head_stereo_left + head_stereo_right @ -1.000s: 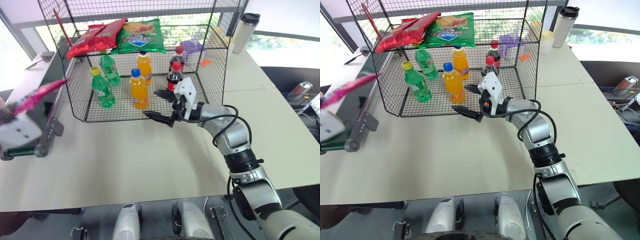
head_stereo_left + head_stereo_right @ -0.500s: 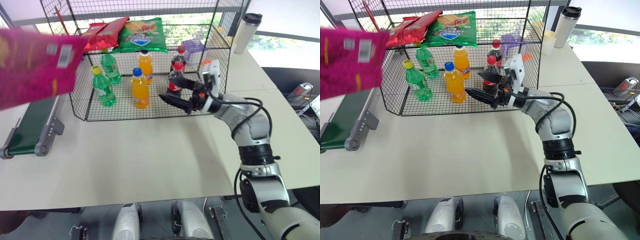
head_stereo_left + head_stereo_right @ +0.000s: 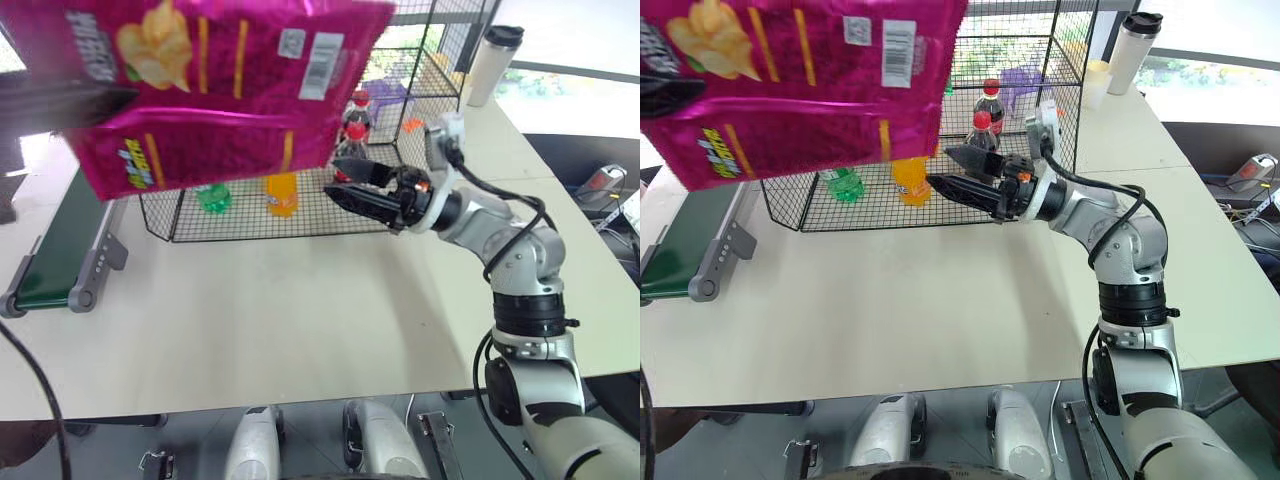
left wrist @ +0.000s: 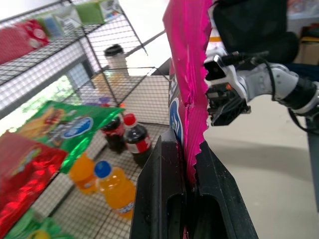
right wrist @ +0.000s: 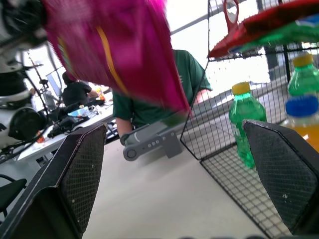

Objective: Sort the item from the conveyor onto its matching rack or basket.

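- The magenta crisp bag (image 3: 215,85) hangs in the air in front of the wire rack (image 3: 1065,110), clear of the conveyor (image 3: 55,255) and well above the worktop (image 3: 300,310); its broad printed face, with chips picture and barcode, is turned toward the head camera.
- The left pincer (image 4: 187,196) is clamped shut on the bag's serrated edge seal, seen in the left wrist view; pinching the flat seam gives a firm hold without crushing the air-filled body.
- Held by one edge, the bag stands as a thin sheet, which suits sliding it flat onto a shelf.
- The right pincer (image 3: 965,172) has its jaws spread wide and holds nothing; it points across toward the bag, just in front of the rack's open side, probably placed to steady or take the bag.
- On the rack's middle shelf lie a red crisp bag (image 4: 25,172) and a green crisp bag (image 4: 70,122), so that shelf looks like the matching place for crisps.
- Bottles such as the orange bottle (image 4: 112,191) and cola bottle (image 3: 987,100) stand on the mesh floor below, a level for drinks only.
- A person in a green shirt (image 5: 187,87) stands beyond the conveyor.
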Available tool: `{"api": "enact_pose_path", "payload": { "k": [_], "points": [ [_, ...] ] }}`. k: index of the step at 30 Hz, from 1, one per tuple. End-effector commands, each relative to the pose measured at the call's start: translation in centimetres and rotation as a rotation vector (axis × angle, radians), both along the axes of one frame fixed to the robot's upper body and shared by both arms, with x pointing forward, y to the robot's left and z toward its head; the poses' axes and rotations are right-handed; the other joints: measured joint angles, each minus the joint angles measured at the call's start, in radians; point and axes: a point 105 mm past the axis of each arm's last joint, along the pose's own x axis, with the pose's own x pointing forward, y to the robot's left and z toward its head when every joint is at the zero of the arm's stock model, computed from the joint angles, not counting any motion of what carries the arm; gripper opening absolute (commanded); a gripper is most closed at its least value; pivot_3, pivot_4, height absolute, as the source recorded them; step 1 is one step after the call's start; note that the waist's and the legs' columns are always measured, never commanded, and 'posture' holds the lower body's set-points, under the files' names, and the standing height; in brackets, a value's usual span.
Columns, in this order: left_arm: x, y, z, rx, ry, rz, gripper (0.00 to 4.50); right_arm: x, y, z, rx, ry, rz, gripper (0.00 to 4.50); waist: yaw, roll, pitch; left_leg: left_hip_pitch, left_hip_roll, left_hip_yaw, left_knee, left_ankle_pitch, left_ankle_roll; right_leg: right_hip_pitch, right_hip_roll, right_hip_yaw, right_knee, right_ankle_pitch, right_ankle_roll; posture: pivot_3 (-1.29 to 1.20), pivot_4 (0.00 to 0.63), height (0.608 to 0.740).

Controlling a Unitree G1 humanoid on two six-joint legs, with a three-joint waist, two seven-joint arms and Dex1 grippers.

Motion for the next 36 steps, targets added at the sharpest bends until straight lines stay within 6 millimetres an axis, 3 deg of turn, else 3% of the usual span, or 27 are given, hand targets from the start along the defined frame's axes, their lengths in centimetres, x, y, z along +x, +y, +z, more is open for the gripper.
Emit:
{"api": "enact_pose_path", "payload": {
  "k": [1,5,12,15,22,24,25,27,31,36],
  "points": [
    [0.2,-0.4,0.8,0.01,-0.05,-0.046,0.05,-0.2,0.2,2.3,0.044,-0.094,0.025,4.5,-0.002,0.0,0.0,0.0,0.0,0.0,0.0,0.0,0.0,0.0,0.0,0.0,0.0,0.0,0.0,0.0,0.15,0.74],
    [0.6,-0.8,0.7,0.014,-0.04,-0.092,0.05,0.3,-0.1,2.8,0.032,-0.133,0.013,4.5,0.0,0.0,0.0,0.0,0.0,0.0,0.0,0.0,0.0,0.0,0.0,0.0,0.0,0.0,0.0,0.0,0.15,0.74],
    [1.3,-2.2,-0.4,0.009,0.001,-0.161,0.05,-1.2,1.2,3.8,0.036,-0.17,0.12,4.5,0.0,0.0,0.0,0.0,0.0,0.0,0.0,0.0,0.0,0.0,0.0,0.0,0.0,0.0,0.0,0.0,0.15,0.74],
    [1.7,-2.4,-1.0,0.011,0.02,-0.176,0.0,-1.6,1.6,3.6,0.035,-0.171,0.163,3.68,0.0,0.0,0.0,0.0,0.0,0.0,0.001,0.0,0.0,0.0,0.0,0.0,0.0,0.0,0.0,0.0,0.15,0.74],
    [2.7,-1.7,-1.6,0.012,0.04,-0.156,0.0,-2.2,1.7,2.9,-0.018,-0.181,0.201,0.04,0.0,0.0,0.0,0.0,0.0,0.0,0.001,0.0,0.0,0.0,0.0,0.0,0.0,0.0,0.0,0.0,0.15,0.74],
    [2.9,-1.5,-1.6,0.005,0.042,-0.15,0.0,-2.3,1.6,2.9,-0.024,-0.182,0.198,0.04,0.0,0.0,0.0,0.0,0.0,0.0,0.001,0.0,0.0,0.0,0.0,0.0,0.0,0.0,0.0,0.0,0.15,0.74],
    [3.0,-1.3,-1.8,0.0,0.052,-0.142,0.28,-2.4,1.5,2.9,-0.029,-0.182,0.194,0.01,0.0,0.0,0.0,0.0,0.0,0.0,0.001,0.0,0.0,0.0,0.0,0.0,0.0,0.0,0.0,0.0,0.15,0.74],
    [3.5,-0.8,-2.3,0.001,0.07,-0.114,0.89,-2.4,1.4,2.9,-0.032,-0.18,0.177,0.0,0.0,0.0,0.0,0.0,0.0,0.0,0.0,0.0,0.0,0.0,0.0,0.0,0.0,0.0,0.0,0.0,0.15,0.74],
    [4.6,0.5,-2.8,-0.008,0.05,-0.01,2.61,-2.4,1.0,3.1,-0.026,-0.18,0.143,0.0,0.002,0.0,0.0,0.0,0.0,0.0,0.001,0.0,0.0,0.0,0.0,0.0,0.0,0.0,0.0,0.0,0.15,0.74],
    [6.6,4.9,-3.3,-0.057,-0.007,0.248,2.61,-1.2,-1.1,3.8,-0.008,-0.218,-0.063,0.0,0.0,0.0,0.0,0.0,0.0,0.0,0.0,0.0,0.0,0.0,0.0,0.0,0.0,0.0,0.0,0.0,0.15,0.74]
  ]
}}
